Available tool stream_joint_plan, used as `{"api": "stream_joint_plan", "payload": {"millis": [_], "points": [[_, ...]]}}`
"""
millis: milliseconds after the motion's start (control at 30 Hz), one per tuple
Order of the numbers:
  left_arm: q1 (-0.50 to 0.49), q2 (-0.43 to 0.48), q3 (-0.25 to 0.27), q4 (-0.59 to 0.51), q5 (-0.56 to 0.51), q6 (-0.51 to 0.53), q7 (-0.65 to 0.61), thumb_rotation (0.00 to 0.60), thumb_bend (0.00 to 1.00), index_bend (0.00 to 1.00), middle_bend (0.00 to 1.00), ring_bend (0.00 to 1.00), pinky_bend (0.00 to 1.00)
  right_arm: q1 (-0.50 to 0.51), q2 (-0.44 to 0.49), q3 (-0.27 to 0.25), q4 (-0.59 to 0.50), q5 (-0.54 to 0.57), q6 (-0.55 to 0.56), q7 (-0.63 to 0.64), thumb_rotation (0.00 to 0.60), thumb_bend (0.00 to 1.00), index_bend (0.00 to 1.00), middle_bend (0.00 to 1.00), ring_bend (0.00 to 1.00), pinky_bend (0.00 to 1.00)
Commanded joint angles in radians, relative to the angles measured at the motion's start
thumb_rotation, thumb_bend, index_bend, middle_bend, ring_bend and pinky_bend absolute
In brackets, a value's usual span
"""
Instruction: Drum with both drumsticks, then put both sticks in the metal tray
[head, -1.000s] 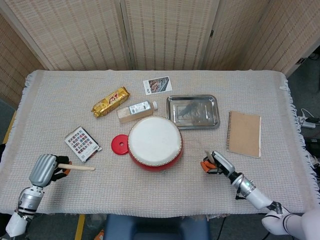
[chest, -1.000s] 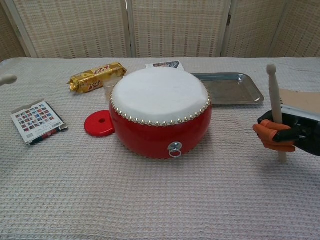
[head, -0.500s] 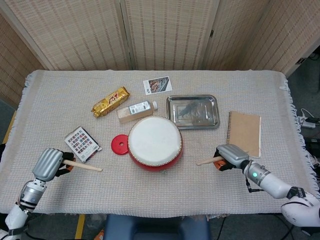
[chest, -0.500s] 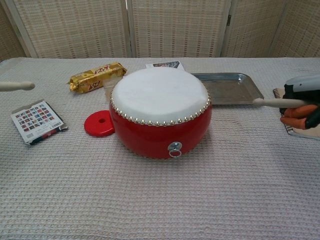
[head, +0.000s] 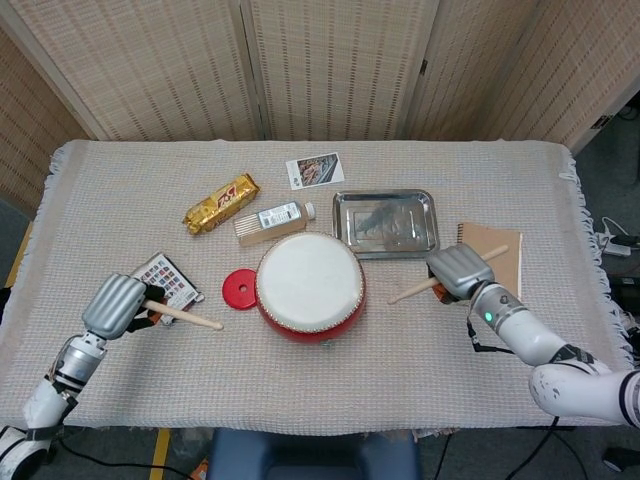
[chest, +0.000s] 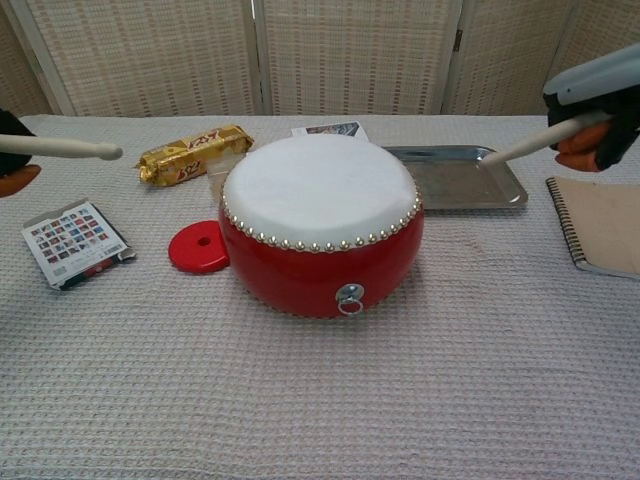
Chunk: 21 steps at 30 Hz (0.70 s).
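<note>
A red drum (head: 310, 287) (chest: 318, 225) with a white skin stands mid-table. My left hand (head: 116, 305) (chest: 14, 160) grips a wooden drumstick (head: 188, 317) (chest: 70, 148) left of the drum, tip pointing toward it. My right hand (head: 457, 271) (chest: 595, 105) grips the other drumstick (head: 412, 291) (chest: 525, 143), raised right of the drum with its tip angled down toward the skin. The metal tray (head: 386, 223) (chest: 455, 175) lies behind the drum at right, holding nothing.
A red disc (head: 239, 289) lies by the drum's left side. A printed card pack (head: 165, 283), a gold snack bar (head: 221, 203), a clear plastic bottle and a photo card (head: 315, 170) lie left and behind. A brown notebook (head: 500, 255) lies right.
Both hands have risen; the left moved inward toward the drum, the right back and slightly outward. The right stick swung from upright to pointing at the drum; the left stick's tip came closer.
</note>
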Motion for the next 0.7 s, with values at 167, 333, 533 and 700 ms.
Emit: {"api": "stream_joint_plan", "payload": {"millis": [167,333,533,700], "points": [[-0.135,-0.019,-0.082,-0.041,-0.170,-0.201,0.199,0.600,0.75,0.97,1.00,1.00,1.00,0.214,-0.218,0.016,0.062,0.336,0.152,-0.282,0.600,0.81,1.00,1.00,0.93,0.95],[-0.178,-0.038,-0.120,-0.056,-0.312,-0.269,0.293,0.600,0.75,0.97,1.00,1.00,1.00,0.267,-0.324,0.030,0.124,0.427,0.185,-0.362,0.600,0.81,1.00,1.00,0.93,0.95],[-0.210,-0.060,-0.153,-0.083,-0.435,-0.264,0.390,0.600,0.75,0.97,1.00,1.00,1.00,0.275,-0.372,0.074,0.179,0.456,0.202,-0.366,0.600,0.81,1.00,1.00,0.93,0.95],[-0.253,-0.100,-0.159,-0.074,-0.533,-0.279,0.484,0.600,0.75,0.97,1.00,1.00,1.00,0.272,-0.368,0.113,0.201,0.446,0.224,-0.357,0.600,0.81,1.00,1.00,0.93,0.95]]}}
